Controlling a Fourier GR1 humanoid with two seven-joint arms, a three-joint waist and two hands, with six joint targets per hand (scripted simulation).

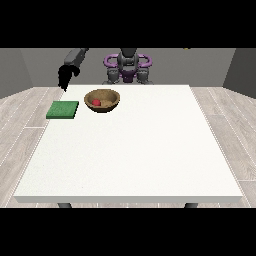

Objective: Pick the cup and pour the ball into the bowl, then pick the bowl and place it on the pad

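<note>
Bowl (102,100) near table's (135,150) far edge, ball (96,102) inside, just beside pad (63,110). Probably light, rigid, wooden; best taken at the rim. Hand at view's left (65,76) raised, holding nothing, fingers hanging straight.

Open table (140,155) in front of bowl (102,100) and pad (63,109).
</note>
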